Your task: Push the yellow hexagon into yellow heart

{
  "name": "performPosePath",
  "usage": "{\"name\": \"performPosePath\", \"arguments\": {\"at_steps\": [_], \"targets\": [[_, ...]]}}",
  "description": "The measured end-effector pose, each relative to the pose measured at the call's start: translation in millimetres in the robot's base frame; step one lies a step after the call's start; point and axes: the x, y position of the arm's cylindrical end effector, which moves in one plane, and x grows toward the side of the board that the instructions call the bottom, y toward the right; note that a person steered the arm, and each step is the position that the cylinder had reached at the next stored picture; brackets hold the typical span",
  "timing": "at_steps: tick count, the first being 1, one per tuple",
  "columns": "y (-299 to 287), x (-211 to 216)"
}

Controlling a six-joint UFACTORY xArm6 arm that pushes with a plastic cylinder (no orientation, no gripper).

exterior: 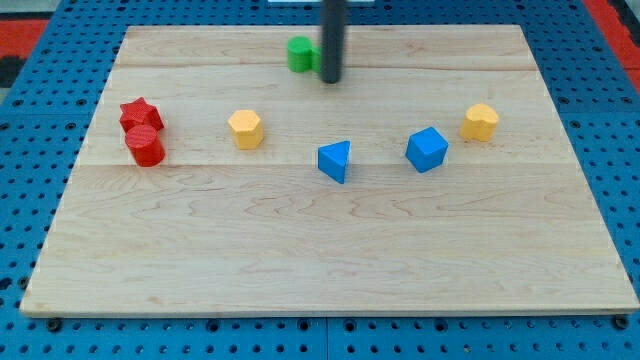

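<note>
Yellow hexagon point(245, 129) sits on the left half of the wooden board point(330, 260), roughly midway between the board's top and bottom edges, resting flat. Yellow heart point(480, 122) lies far across on the right side, near the right edge, at about the same height; the two are well apart.

No containers in view; every block rests directly on the board.

My tip point(330, 80) is down near the top edge, around the middle of the board's width, touching or just beside the right side of a green block point(299, 54), whose shape I cannot make out. It carries nothing, being a bare rod with no jaws. It stands well apart from the yellow hexagon, up and to the view's right of it.

Between hexagon and heart: a blue triangular block point(335, 161) and, further right, a blue cube-like block point(427, 150), both slightly below the straight line joining the yellow pair. Near the left edge, a red star point(140, 114) touches a red cylinder point(146, 146) just below it.

Board is pale planked wood with visible grain, laid on a blue perforated base point(30, 200). Blocks look like matte plastic
</note>
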Motion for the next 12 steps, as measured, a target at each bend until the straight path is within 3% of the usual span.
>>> {"name": "performPosePath", "arguments": {"at_steps": [1, 2, 3, 4, 5, 7, 8, 9, 10, 11, 12], "targets": [[-11.4, 49.7], [-82.4, 20.4], [-111.5, 46.2], [-113.1, 113.2], [-47.3, 102.9], [-99.4, 40.1], [-9.8, 62.0], [6.9, 52.5], [-36.0, 21.1], [9.3, 21.3], [74.5, 51.3]]}}
